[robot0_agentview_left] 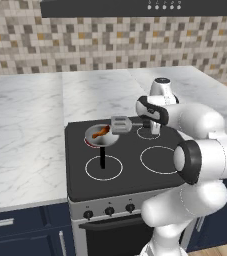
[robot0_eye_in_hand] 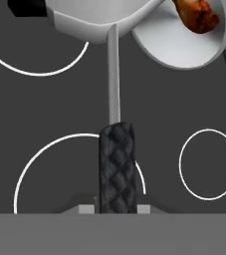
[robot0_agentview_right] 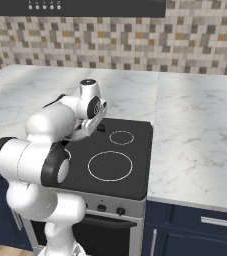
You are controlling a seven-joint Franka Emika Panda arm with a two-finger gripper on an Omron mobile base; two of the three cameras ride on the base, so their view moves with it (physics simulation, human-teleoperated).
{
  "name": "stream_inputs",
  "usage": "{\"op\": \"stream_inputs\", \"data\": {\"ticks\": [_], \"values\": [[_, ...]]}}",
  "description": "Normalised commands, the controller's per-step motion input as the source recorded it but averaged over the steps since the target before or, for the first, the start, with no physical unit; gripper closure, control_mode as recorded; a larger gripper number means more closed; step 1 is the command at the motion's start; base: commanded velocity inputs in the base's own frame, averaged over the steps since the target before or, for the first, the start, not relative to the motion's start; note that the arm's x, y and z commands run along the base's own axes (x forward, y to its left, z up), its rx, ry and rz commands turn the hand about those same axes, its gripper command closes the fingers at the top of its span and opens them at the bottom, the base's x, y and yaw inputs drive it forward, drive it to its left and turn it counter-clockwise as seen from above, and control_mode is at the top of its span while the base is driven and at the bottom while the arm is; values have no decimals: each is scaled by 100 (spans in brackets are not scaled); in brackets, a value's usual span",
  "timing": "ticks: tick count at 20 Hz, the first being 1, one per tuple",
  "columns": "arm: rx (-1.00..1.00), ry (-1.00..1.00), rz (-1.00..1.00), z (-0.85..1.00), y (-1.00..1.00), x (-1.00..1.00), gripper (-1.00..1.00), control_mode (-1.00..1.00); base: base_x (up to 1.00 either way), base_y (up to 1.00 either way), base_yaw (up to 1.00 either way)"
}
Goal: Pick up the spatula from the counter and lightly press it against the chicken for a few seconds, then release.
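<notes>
The end effector [robot0_eye_in_hand: 116, 209] is clamped on the quilted handle of the spatula [robot0_eye_in_hand: 115, 149], a seemingly light, stiff tool best held there, its blade at the rim of the pan [robot0_eye_in_hand: 179, 47] near the chicken [robot0_eye_in_hand: 196, 14].

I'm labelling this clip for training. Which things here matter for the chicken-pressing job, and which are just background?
In the job: spatula, chicken, pan holding it, gripper shut on the spatula.
Just there: stove knobs, counter, tiled wall.
</notes>
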Motion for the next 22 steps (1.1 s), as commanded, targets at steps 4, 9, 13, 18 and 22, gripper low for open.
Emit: {"op": "stream_inputs", "data": {"ticks": [4, 9, 13, 18, 22], "values": [[-4, 14, 0, 0, 7, 44, 100, -100, 0, 0, 0], [-3, 14, -1, -1, 7, 41, 100, -100, 0, 0, 0], [-4, 13, -1, -5, 11, 36, 100, -100, 0, 0, 0], [-4, 8, 0, -8, 20, 26, 100, -100, 0, 0, 0], [-3, 4, 0, -6, 17, 21, 100, -100, 0, 0, 0]]}}
